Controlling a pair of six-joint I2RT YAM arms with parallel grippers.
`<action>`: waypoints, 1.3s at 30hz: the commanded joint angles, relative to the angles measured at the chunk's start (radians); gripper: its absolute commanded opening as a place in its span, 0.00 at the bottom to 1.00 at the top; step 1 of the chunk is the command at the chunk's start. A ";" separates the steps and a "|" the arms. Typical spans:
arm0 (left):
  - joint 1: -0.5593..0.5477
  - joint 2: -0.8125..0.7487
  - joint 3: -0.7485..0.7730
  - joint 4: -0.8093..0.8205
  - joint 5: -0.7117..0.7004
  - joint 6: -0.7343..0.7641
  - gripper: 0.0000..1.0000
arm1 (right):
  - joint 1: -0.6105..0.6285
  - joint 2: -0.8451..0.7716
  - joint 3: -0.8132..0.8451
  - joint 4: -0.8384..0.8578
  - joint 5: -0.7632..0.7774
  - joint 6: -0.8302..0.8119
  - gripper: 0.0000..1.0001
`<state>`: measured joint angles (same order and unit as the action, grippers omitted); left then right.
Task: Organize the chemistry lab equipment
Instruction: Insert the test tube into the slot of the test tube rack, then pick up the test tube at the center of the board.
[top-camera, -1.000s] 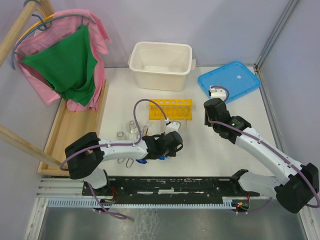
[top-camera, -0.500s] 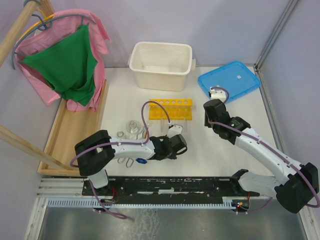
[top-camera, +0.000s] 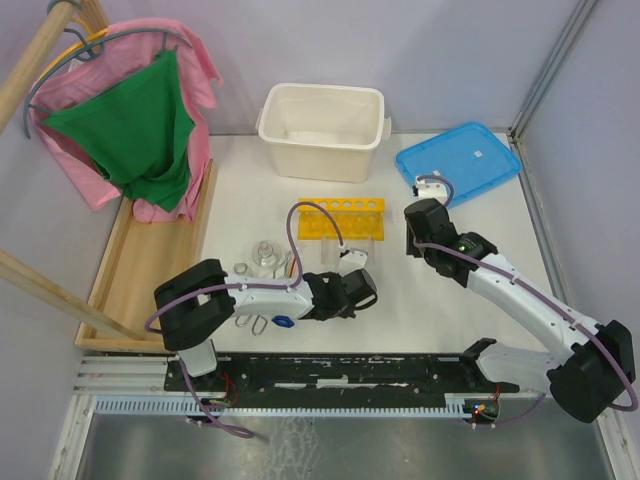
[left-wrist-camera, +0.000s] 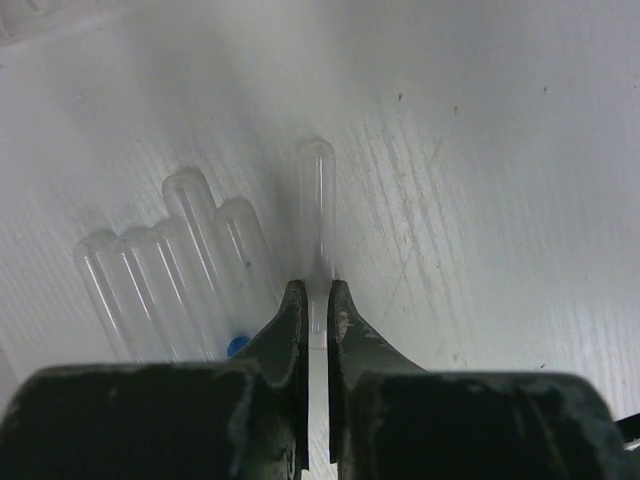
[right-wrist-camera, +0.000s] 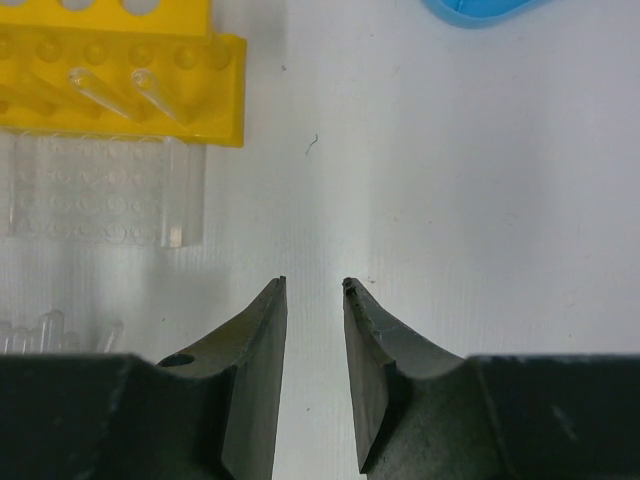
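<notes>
My left gripper (left-wrist-camera: 317, 292) is closed on one clear tube (left-wrist-camera: 315, 190), which lies on the desk (left-wrist-camera: 480, 150) toward the middle of the near edge, just beside a bunch of other tubes (left-wrist-camera: 170, 265). My right gripper (right-wrist-camera: 313, 287) stands open over the desk, near the yellow rack (right-wrist-camera: 215, 90), where two slanted tubes (right-wrist-camera: 95, 88) show inside.

Tub (top-camera: 320, 162) at upper centre of the frame, lid (top-camera: 470, 155) to its right, test-tube rack (top-camera: 345, 205) at centre below the tub, flasks (top-camera: 264, 256) at its lower left, clothes (top-camera: 135, 130) hanging upper left above a wooden tray (top-camera: 135, 275)
</notes>
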<state>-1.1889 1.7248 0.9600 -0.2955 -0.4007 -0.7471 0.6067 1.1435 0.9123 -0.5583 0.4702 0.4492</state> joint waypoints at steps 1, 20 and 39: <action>-0.031 -0.043 0.019 0.034 -0.032 0.035 0.03 | 0.001 0.002 0.070 -0.022 -0.076 0.013 0.38; -0.270 -0.568 -0.235 0.286 -0.459 0.283 0.03 | 0.000 0.030 0.262 -0.037 -0.973 0.015 0.49; -0.314 -0.618 -0.224 0.310 -0.520 0.328 0.03 | 0.021 0.115 0.223 0.035 -1.111 0.037 0.47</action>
<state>-1.4925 1.1297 0.7132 -0.0456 -0.8673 -0.4576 0.6193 1.2488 1.1320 -0.5762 -0.6079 0.4789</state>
